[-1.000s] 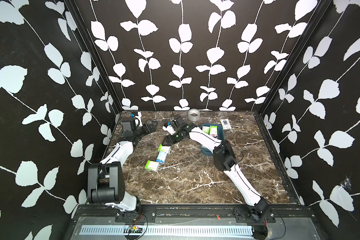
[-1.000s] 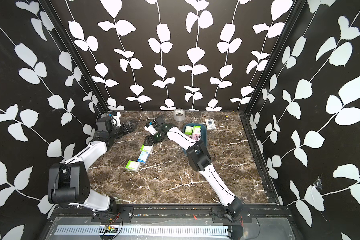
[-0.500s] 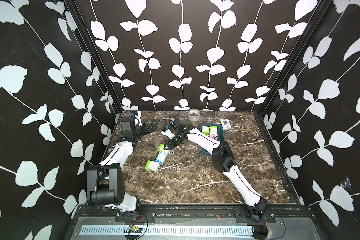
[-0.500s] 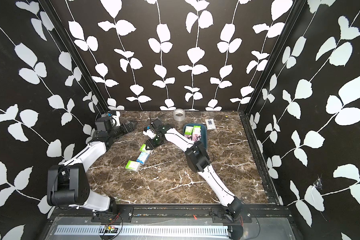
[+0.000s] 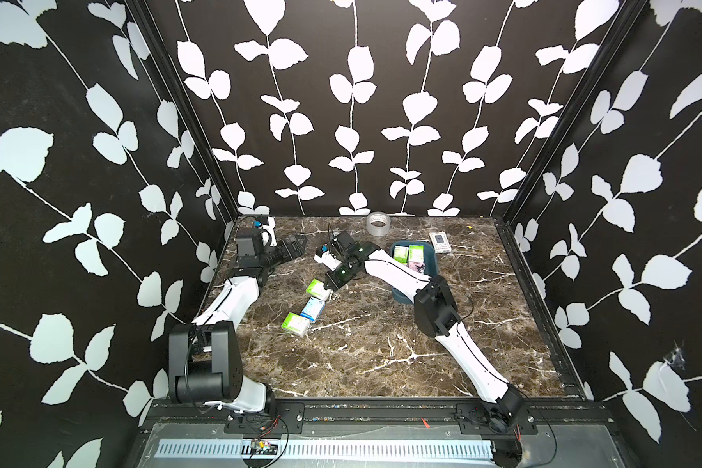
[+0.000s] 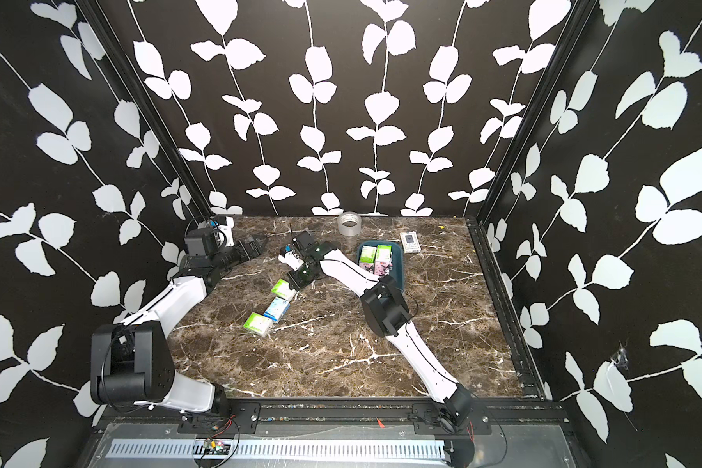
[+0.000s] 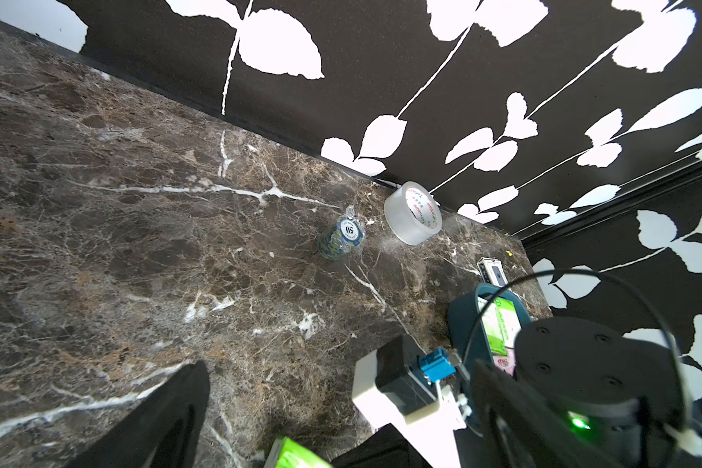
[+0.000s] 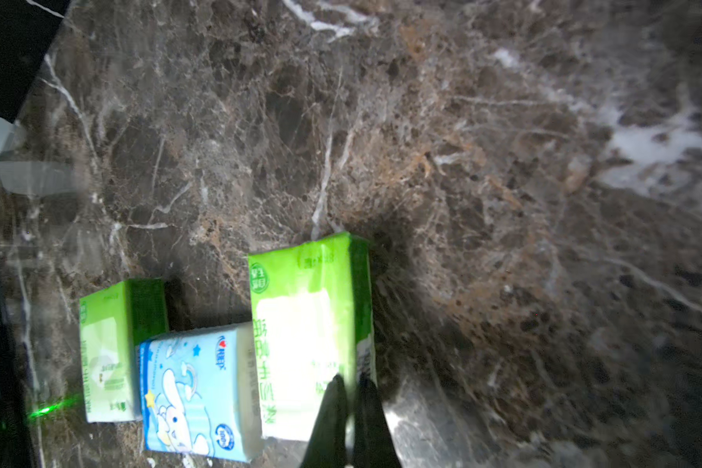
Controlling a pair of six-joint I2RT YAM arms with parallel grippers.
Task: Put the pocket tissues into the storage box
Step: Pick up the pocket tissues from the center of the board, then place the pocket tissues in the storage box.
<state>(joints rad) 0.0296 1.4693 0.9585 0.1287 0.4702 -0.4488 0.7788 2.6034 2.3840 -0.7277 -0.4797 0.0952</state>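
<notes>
The lime-green tissue pack [image 8: 309,316], on the bench [image 8: 463,162] apart from the storage box [image 5: 436,265], is pinched at its edge by the closed right end effector [image 8: 350,381] and is best lifted slowly.

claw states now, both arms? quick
Left claw: open, holding nothing.
Right claw: closed, tips at the edge of a green pack; whether it actually grips the pack cannot be told.
</notes>
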